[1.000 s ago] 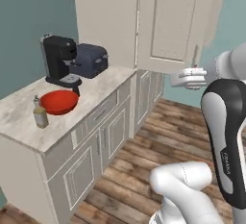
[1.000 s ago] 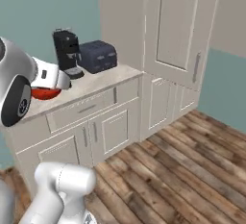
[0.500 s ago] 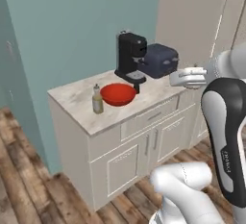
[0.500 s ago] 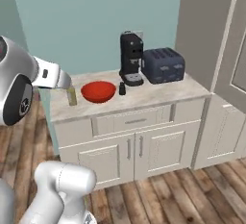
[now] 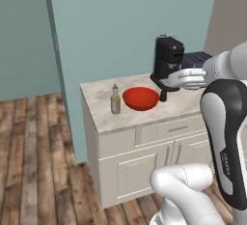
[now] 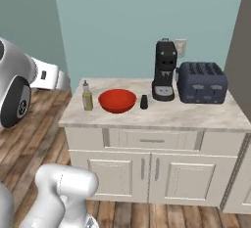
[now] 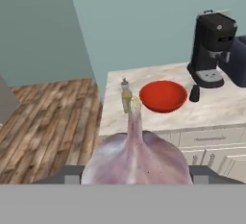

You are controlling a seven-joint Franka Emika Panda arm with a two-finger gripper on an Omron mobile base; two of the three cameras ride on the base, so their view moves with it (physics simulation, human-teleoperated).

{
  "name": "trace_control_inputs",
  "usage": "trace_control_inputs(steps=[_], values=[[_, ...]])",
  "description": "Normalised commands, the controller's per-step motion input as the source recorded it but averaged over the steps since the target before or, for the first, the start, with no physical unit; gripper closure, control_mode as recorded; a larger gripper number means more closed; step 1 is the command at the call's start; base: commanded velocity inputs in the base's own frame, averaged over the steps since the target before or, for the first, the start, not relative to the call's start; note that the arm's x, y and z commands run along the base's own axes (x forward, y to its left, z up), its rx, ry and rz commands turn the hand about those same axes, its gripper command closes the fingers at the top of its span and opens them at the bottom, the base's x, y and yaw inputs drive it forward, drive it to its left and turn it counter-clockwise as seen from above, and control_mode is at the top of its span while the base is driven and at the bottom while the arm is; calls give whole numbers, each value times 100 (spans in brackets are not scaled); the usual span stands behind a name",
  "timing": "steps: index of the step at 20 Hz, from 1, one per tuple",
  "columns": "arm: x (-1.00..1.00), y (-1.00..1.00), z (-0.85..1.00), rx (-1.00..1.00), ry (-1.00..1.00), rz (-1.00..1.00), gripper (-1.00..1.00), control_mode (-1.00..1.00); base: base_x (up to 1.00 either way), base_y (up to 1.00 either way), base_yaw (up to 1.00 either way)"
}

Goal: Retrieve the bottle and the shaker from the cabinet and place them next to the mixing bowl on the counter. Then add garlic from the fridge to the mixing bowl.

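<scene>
The garlic, a whitish-pink bulb with a pointed top, sits huge at the bottom of the hand view, and my gripper is shut on it, its fingertips hidden behind the bulb. Ahead on the counter stands the red mixing bowl. The bottle is upright just left of the bowl. The small black shaker stands just right of it. The garlic is off the counter's front, well short of the bowl. The cabinet and the fridge are out of view.
A black coffee machine and a dark toaster stand at the back right of the counter. Cream drawers and doors sit below it. Wooden floor lies open to the left. A teal wall runs behind.
The whole picture has swung as the base drove: the counter now sits centred and nearer, and the tall doors have left the views. The arm keeps its pose with the garlic.
</scene>
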Motion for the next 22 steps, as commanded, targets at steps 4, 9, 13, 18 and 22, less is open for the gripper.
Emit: trace_control_inputs(steps=[4, 9, 13, 18, 22], values=[[0, 0, 0, 0, 0, 0, 100, 100, 23, -40, 9], [0, 0, 0, 0, 0, 0, 100, 100, 39, -2, -1], [0, 0, 0, 0, 0, 0, 100, 100, 80, -19, 0], [0, 0, 0, 0, 0, 0, 100, 100, 71, -43, -4], [0, 0, 0, 0, 0, 0, 100, 100, 31, -48, 0]])
